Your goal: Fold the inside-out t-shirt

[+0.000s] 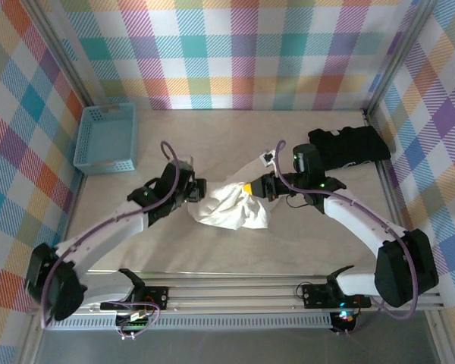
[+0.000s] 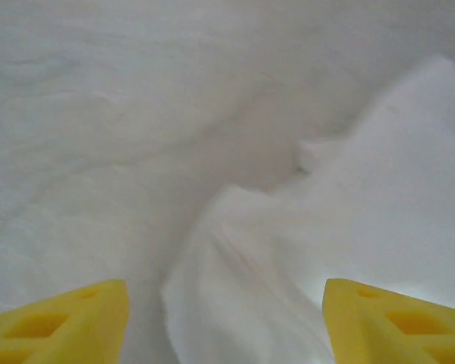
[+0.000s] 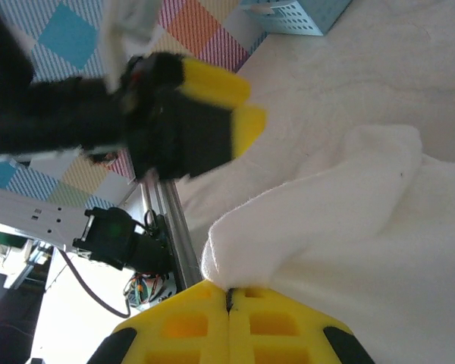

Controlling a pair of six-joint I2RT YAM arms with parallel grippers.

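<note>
Pale wood across the bench, closed in at the back and on both sides by plaid walls. At the middle of it, between the two arms, the white t-shirt. Bunched into a wrinkled heap rather than spread flat, with one narrow strip of cloth trailing toward the back right.

Well apart from the heap, in the back right corner, a black garment, with the right arm's wrist passing just beside its near end. Opposite, at the back left against the wall, a blue basket, apart from the shirt and from both arms.

Reaching in from the left, the left tool: yellow fingers spread wide, a ridge of white cloth rising in the gap between them. Coming in from the right, the right tool: fingers pressed together, pinching a thin folded edge of the t-shirt at the heap's right side. From the right wrist, the left tool just beyond the cloth and the basket far behind it.
</note>
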